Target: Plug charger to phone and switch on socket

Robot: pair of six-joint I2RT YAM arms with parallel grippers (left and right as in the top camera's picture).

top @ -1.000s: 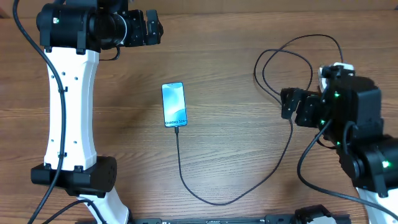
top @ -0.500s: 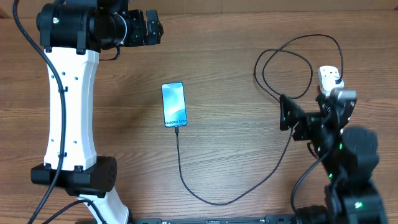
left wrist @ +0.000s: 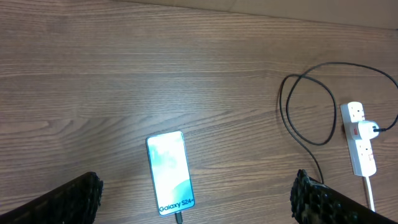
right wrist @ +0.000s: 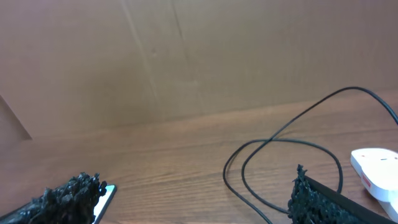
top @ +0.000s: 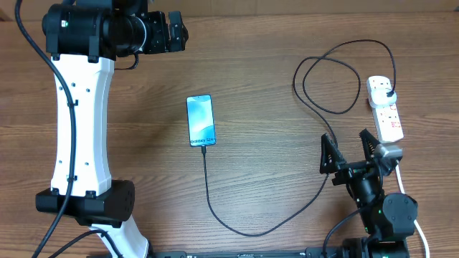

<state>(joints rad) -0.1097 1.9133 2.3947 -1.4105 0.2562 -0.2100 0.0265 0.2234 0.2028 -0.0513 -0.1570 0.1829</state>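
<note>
Left jaws and right jaws both stand released, gripping nothing. Phone [top: 201,120] lies mid-desk [top: 265,64], screen lit. Charger [top: 206,172] leaves the phone's 6 o'clock edge and loops round to the socket [top: 386,111] at the phone's 3 o'clock.

Risk, my judgement: my right jaws are well above the cable, but a reach for the switch could snag the slack and tug the connector out.

Connector seating and switch position are too small to make out.

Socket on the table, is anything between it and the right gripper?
Nothing visible does. The open right gripper is well above the table, short of the socket, with only air between them; the charger cable passes below the gripper, not across that gap.
</note>
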